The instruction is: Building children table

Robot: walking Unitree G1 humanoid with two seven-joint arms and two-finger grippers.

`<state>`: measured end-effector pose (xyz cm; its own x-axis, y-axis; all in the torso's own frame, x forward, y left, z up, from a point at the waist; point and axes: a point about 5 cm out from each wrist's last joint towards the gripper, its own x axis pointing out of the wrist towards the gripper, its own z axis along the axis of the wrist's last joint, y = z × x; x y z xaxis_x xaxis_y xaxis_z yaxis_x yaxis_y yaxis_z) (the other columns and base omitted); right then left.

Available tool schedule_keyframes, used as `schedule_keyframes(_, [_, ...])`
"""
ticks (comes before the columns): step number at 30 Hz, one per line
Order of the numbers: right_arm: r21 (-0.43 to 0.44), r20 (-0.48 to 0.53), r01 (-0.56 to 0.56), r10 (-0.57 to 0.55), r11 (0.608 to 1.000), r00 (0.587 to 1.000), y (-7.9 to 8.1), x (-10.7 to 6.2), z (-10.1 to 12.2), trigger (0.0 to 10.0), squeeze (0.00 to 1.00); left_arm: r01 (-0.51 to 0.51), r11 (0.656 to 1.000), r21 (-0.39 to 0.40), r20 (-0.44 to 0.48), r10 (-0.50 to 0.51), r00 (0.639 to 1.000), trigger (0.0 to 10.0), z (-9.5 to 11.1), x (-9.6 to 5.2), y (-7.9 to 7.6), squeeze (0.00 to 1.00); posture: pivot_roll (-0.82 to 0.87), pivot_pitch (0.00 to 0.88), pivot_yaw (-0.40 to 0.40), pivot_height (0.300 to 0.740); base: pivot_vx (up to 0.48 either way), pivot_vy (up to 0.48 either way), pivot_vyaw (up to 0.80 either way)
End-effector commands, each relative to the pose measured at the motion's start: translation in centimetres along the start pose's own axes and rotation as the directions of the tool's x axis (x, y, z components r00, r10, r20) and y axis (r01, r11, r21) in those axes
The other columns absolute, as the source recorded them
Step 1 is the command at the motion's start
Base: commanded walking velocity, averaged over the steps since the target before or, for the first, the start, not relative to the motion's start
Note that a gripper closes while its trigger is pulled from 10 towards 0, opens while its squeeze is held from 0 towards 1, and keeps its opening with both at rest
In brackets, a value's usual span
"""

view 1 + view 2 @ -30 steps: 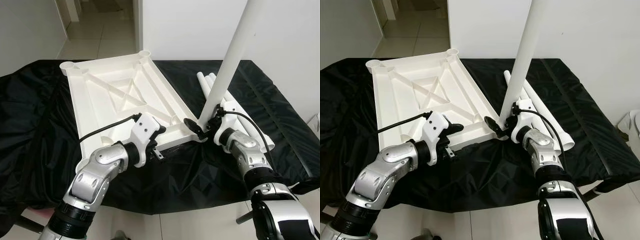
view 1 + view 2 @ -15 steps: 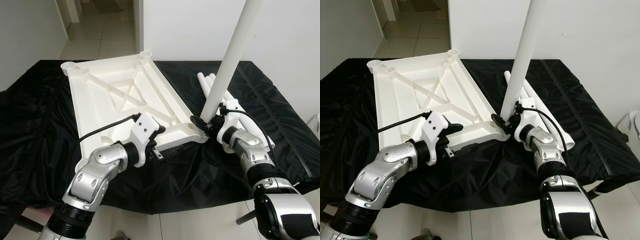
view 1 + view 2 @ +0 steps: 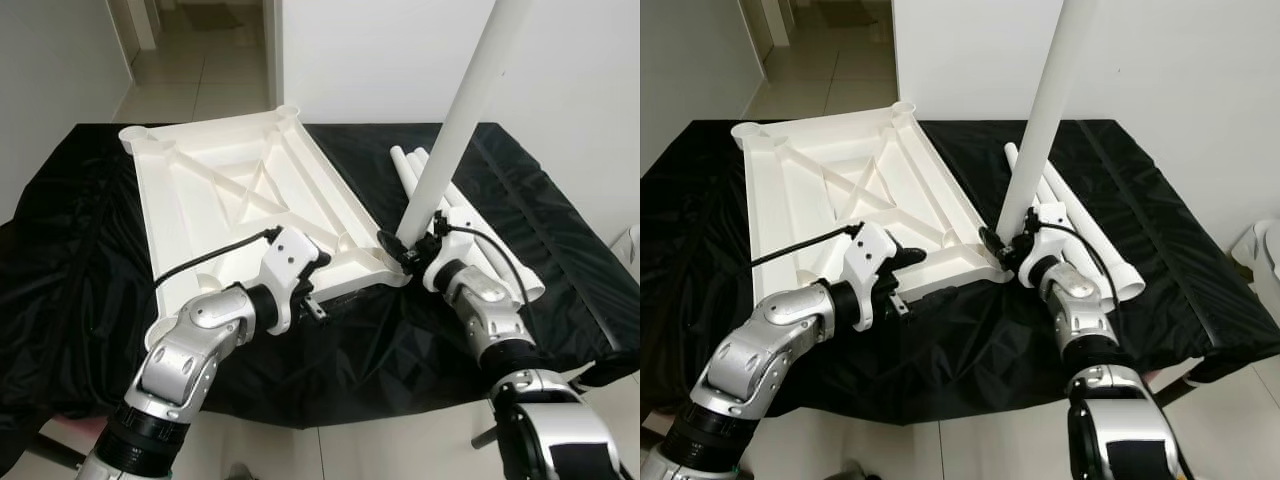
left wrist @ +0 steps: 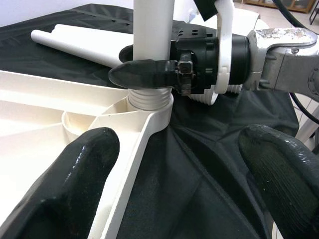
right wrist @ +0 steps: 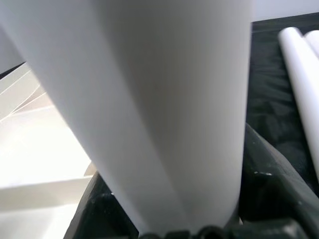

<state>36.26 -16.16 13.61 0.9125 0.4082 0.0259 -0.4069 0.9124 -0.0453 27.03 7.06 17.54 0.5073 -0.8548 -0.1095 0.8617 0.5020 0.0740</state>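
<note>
Black cloth (image 3: 80, 260) carries the tabletop (image 3: 230, 200); right fingers (image 4: 144, 73) clamp the leg (image 3: 455, 130), left fingers (image 4: 75, 164) spread.

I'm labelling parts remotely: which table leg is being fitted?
On the black cloth lies an upside-down white tabletop. At its near right corner the right gripper holds one leg. It stands upright; the spare legs lie flat.

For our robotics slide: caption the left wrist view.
Right gripper clamps white leg, its threaded end in the tabletop corner socket.
</note>
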Motion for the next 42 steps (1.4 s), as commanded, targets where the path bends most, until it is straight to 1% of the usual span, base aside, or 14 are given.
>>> schedule_keyframes(1, [0.055,-0.039,0.110,-0.108,0.992,0.993,0.5,0.0,-0.9,10.0,0.00,-0.011,1.000,0.002,-0.004,0.011,1.000,10.0,0.0,0.0,0.0,0.00,-0.03,0.020,0.013,0.740,0.000,0.000,0.00])
schedule_keyframes(9, [0.079,-0.017,0.325,-0.325,0.942,0.946,1.5,0.6,-0.1,10.0,0.00,-0.013,1.000,0.002,-0.001,0.013,1.000,10.0,0.0,0.1,0.0,0.00,-0.03,0.018,0.008,0.740,0.000,0.000,0.00])
schedule_keyframes(11, [0.092,-0.036,0.488,-0.487,0.868,0.873,2.1,0.5,-0.5,10.0,0.00,-0.016,1.000,0.003,0.003,0.016,1.000,10.0,0.1,0.2,0.0,0.00,-0.03,0.012,0.003,0.740,0.000,0.000,0.00])
schedule_keyframes(13, [0.107,-0.049,0.556,-0.554,0.824,0.831,2.9,0.6,-0.8,10.0,0.00,-0.018,1.000,0.004,0.006,0.018,1.000,10.0,0.1,0.2,0.1,0.00,-0.03,0.007,0.002,0.740,0.000,0.000,0.00])
schedule_keyframes(18, [0.114,-0.045,0.554,-0.553,0.825,0.832,3.7,0.8,-0.6,10.0,0.00,-0.019,1.000,0.004,0.007,0.019,1.000,10.0,0.2,0.3,0.0,0.00,-0.02,0.006,-0.001,0.740,0.000,0.000,0.00])
schedule_keyframes(20, [0.110,-0.043,0.527,-0.525,0.843,0.850,4.5,1.1,-0.3,10.0,0.00,-0.020,1.000,0.003,0.009,0.020,1.000,10.0,0.2,0.3,0.0,0.00,-0.02,0.008,-0.004,0.740,0.000,0.000,0.00])
schedule_keyframes(26, [0.106,-0.028,0.504,-0.504,0.857,0.863,4.3,1.0,0.0,10.0,0.00,-0.023,1.000,0.001,0.010,0.023,1.000,10.0,0.2,0.2,0.0,0.00,-0.03,0.012,-0.005,0.740,0.000,0.000,0.00])
schedule_keyframes(27, [0.128,-0.018,0.489,-0.491,0.863,0.871,4.2,0.9,0.2,10.0,1.00,-0.023,1.000,-0.001,0.010,0.023,1.000,10.0,0.1,0.2,-0.1,0.00,-0.03,0.017,-0.004,0.740,0.000,0.000,0.00])
schedule_keyframes(31, [0.182,0.026,0.431,-0.442,0.884,0.897,4.3,0.8,0.7,10.0,1.00,-0.022,1.000,-0.004,0.009,0.022,1.000,10.0,0.1,0.2,-0.2,0.00,-0.03,0.020,-0.003,0.740,0.000,0.000,0.00])
schedule_keyframes(32, [0.202,0.065,0.371,-0.390,0.906,0.918,4.3,0.8,1.3,10.0,1.00,-0.021,1.000,-0.006,0.008,0.021,1.000,10.0,0.1,0.2,-0.2,0.00,-0.03,0.022,-0.002,0.740,0.000,0.000,0.00])
schedule_keyframes(36, [0.207,0.122,0.262,-0.291,0.943,0.949,4.1,0.7,2.2,10.0,1.00,-0.020,1.000,-0.009,0.007,0.020,1.000,10.0,0.0,0.2,-0.2,0.00,-0.03,0.025,-0.001,0.740,0.000,0.000,0.00])
schedule_keyframes(37, [0.197,0.133,0.232,-0.260,0.953,0.956,3.9,0.7,2.5,10.0,0.68,-0.018,1.000,-0.010,0.006,0.019,1.000,10.0,0.0,0.1,-0.3,0.00,-0.03,0.025,-0.002,0.740,0.000,0.000,0.00])
schedule_keyframes(38, [0.186,0.143,0.194,-0.222,0.963,0.965,3.7,0.6,2.7,10.0,0.00,-0.017,1.000,-0.011,0.005,0.017,1.000,10.0,-0.1,0.1,-0.3,0.00,-0.03,0.025,-0.002,0.740,0.000,0.000,0.00])
schedule_keyframes(42, [0.133,0.142,0.108,-0.127,0.985,0.982,2.1,0.2,3.0,10.0,0.00,-0.016,1.000,-0.014,0.005,0.016,1.000,10.0,-0.1,0.1,-0.4,0.00,-0.03,0.031,-0.001,0.740,0.000,0.000,0.00])
